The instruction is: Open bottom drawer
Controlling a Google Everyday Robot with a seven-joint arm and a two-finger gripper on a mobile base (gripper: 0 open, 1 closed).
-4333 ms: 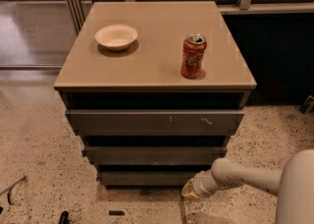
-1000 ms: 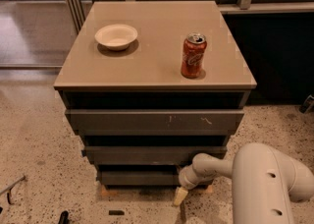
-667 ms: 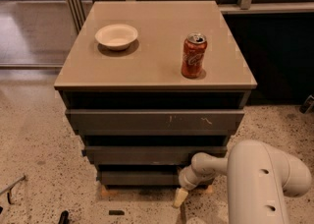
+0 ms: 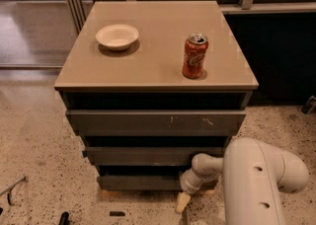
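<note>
The cabinet has three dark grey drawer fronts. The bottom drawer [image 4: 140, 182] is the lowest and narrowest, flat and without a handle, just above the floor. My white arm comes in from the lower right. Its wrist bends down in front of the right end of the bottom drawer. My gripper [image 4: 182, 202] points down at the floor just in front of the drawer's right part. One pale finger [image 4: 182, 201] shows below the wrist.
A white bowl [image 4: 117, 36] and a red soda can [image 4: 195, 56] stand on the beige cabinet top [image 4: 153, 41]. The top drawer front [image 4: 155, 120] has white scratches. Speckled floor lies on both sides, with small dark tools at the lower left [image 4: 12, 189].
Since 4.3 s ago my arm has swung in closer and my gripper has moved left and down to the bottom drawer's right part. In the last second little has moved.
</note>
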